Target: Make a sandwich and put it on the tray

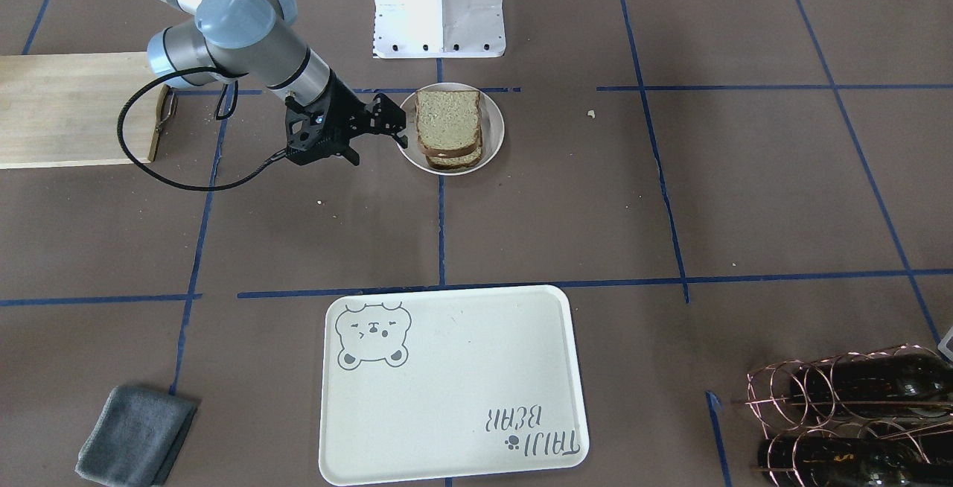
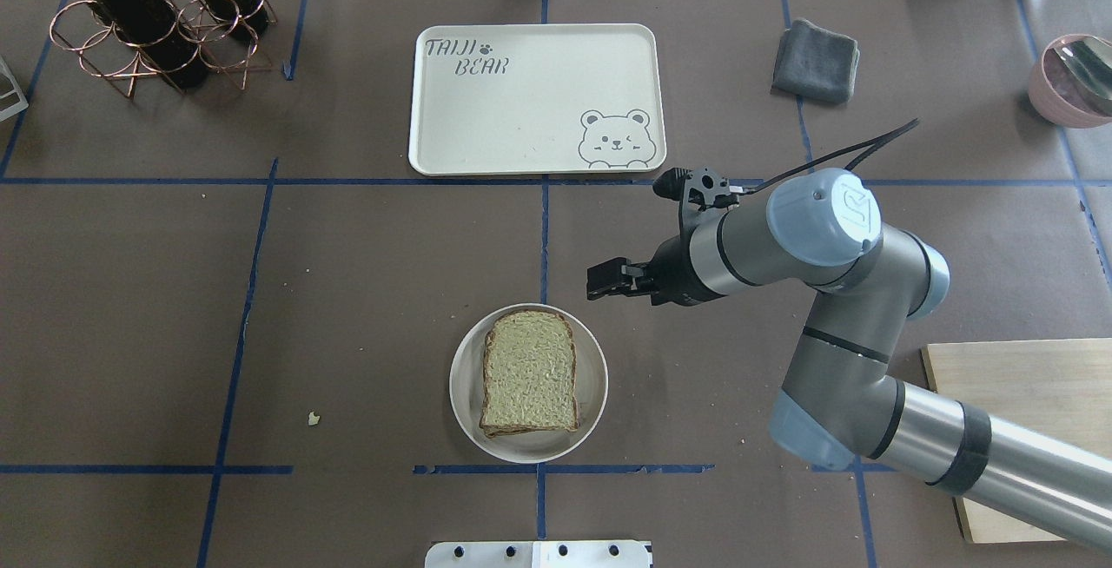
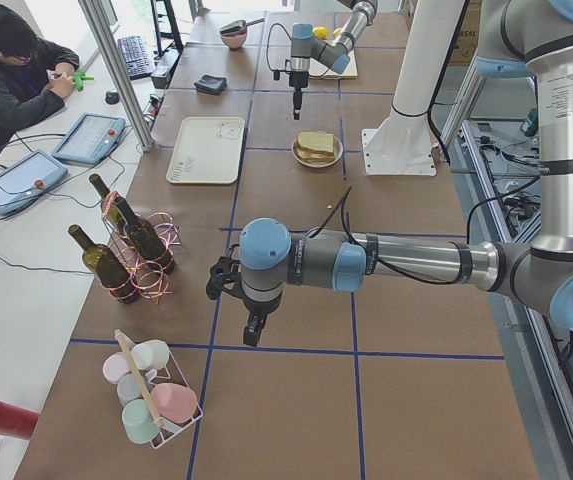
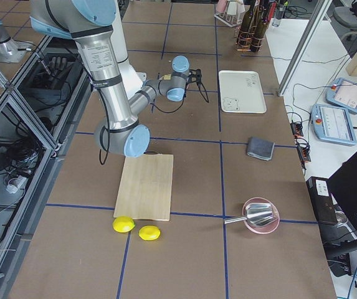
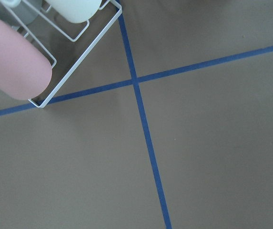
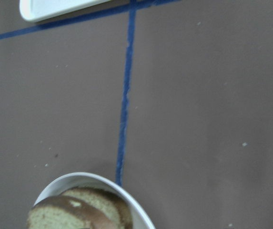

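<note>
The sandwich (image 2: 528,373), two brown-crusted speckled slices, lies on a round white plate (image 2: 593,377) near the robot base; it also shows in the front view (image 1: 447,123) and the right wrist view (image 6: 79,210). The cream bear tray (image 2: 536,99) sits empty across the table. My right gripper (image 2: 601,280) hovers beside the plate's edge, on the tray side, jaws apart and empty; it also shows in the front view (image 1: 378,143). My left gripper (image 3: 252,335) shows only in the left side view, far from the plate, and I cannot tell whether its jaws are open or closed.
A wooden cutting board (image 2: 1025,429) lies under my right arm. A grey cloth (image 2: 815,60), a pink bowl (image 2: 1073,77) and a wire rack of bottles (image 2: 148,12) stand along the far side. A cup rack (image 3: 151,395) sits near my left gripper. A crumb (image 2: 314,418) lies left of the plate.
</note>
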You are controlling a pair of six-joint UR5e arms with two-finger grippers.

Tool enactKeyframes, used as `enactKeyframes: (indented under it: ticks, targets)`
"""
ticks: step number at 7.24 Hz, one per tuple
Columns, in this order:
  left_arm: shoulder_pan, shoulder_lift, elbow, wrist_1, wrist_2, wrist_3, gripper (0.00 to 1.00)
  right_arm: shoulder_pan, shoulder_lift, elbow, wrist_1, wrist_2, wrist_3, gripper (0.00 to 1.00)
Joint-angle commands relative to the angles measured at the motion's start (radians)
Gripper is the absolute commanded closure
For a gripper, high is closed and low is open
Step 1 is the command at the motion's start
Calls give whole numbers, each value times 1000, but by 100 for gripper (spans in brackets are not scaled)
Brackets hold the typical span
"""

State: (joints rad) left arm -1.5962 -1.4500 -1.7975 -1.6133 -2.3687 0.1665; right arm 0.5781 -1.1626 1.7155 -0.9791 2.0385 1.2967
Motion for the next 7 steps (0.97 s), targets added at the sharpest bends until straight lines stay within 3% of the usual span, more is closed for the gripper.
enactKeyframes:
  ticks: [1, 2, 4, 6, 7]
  targets:
    - [1, -68, 4, -32, 0, 7, 0, 171, -24, 10, -210, 118, -290, 0]
    - [2, -69, 21, -168, -1, -1, 0, 256, -101, 24, -240, 162, -451, 0]
    - [33, -70, 23, -304, -62, -172, 0, 466, -274, 42, -245, 302, -764, 0]
    - [173, -58, -6, -454, -66, -191, 0, 659, -452, 39, -257, 333, -1108, 0]
    - [236, -62, -29, -465, -64, -293, 0, 742, -524, 42, -283, 333, -1178, 0]
